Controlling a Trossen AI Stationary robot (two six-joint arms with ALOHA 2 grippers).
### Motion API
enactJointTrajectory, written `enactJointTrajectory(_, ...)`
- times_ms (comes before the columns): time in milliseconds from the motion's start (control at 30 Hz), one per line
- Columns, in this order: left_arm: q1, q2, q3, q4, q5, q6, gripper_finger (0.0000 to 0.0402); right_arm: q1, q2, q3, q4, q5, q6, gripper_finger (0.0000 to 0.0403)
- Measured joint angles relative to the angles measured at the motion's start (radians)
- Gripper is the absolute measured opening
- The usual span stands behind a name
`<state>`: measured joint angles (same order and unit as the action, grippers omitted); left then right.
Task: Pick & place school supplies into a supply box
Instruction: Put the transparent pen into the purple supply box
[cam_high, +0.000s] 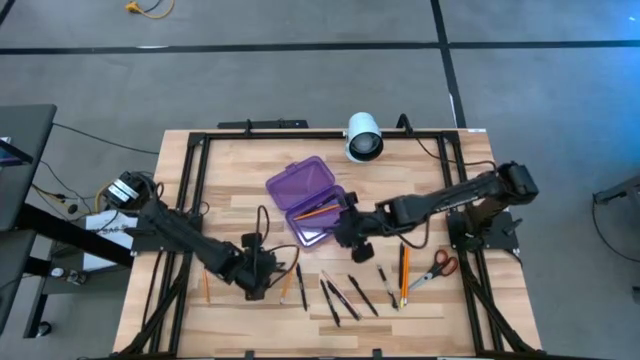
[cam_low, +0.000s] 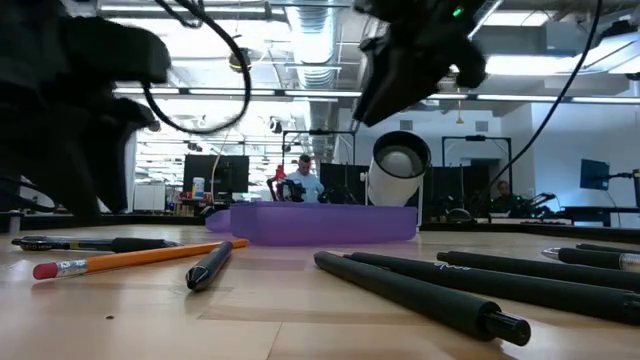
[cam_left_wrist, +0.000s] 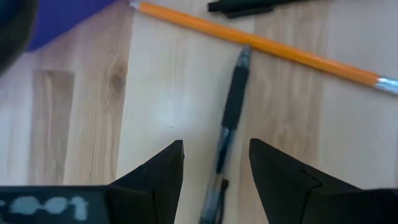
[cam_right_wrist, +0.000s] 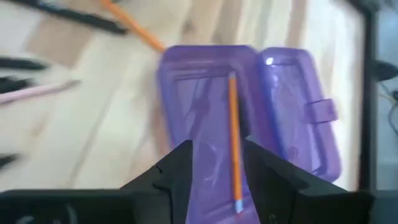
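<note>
While looking straight down: right pincer (cam_high: 349, 231) hovering over the open purple supply box (cam_high: 308, 200) at mid-tabletop (cam_high: 230, 170), an orange pencil (cam_high: 318, 211) lying inside; left pincer (cam_high: 262, 284) hanging low near loose black pens (cam_high: 340, 297); scissors (cam_high: 437, 268) lying off to the right. At tabletop height: box sitting behind a pencil and pens, white lamp (cam_low: 400, 168) beyond. Left wrist: fingers (cam_left_wrist: 158, 177) partly open, straddling a black pen (cam_left_wrist: 229, 134), gripping nothing. Right wrist: fingers (cam_right_wrist: 177, 171) standing apart above the box, pencil (cam_right_wrist: 234, 143) resting loose inside.
</note>
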<state>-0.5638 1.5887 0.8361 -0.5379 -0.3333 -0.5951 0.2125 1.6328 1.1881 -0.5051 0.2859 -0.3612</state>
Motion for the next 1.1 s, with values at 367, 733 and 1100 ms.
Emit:
enactJointTrajectory(367, 0.072, 0.000, -0.022, 0.036, 0.109, 0.090, 0.0174, 0.119, -0.018, -0.001, -0.161, 0.043, 0.179, 0.0121)
enactJointTrajectory(733, 0.060, 0.000, -0.021, 0.068, 0.109, 0.087, 0.0174, 0.198, -0.018, -0.001, -0.255, 0.125, 0.351, 0.0121)
enactJointTrajectory(1100, 0.059, 0.014, -0.021, 0.073, 0.111, 0.111, 0.0167, 0.316, -0.018, -0.001, -0.383, 0.252, 0.578, 0.0121)
